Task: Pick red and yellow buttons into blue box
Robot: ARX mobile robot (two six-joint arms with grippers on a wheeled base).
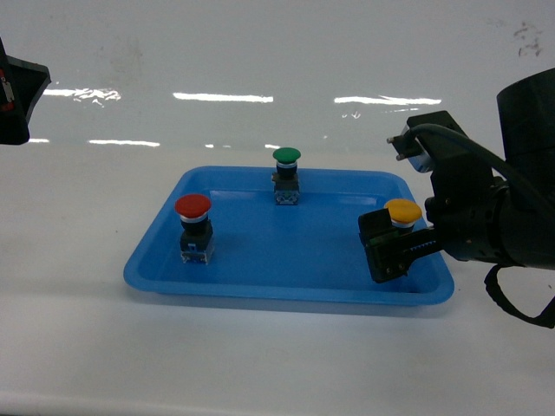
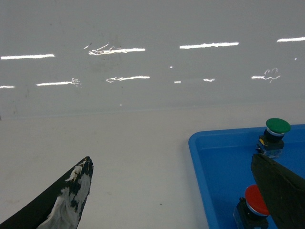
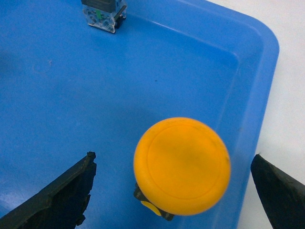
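Right gripper (image 3: 174, 191) is nearly closed, gripping the upright yellow button (image 3: 182, 165) between its fingers.

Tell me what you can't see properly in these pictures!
- Blue box: whole in none of the views.
- Yellow button: its body hides under its cap in the right wrist view, and behind the right hand in the head view.
- Left hand: cut off by the frame edges.

black right arm (image 1: 494, 217), black cable, worn jaws
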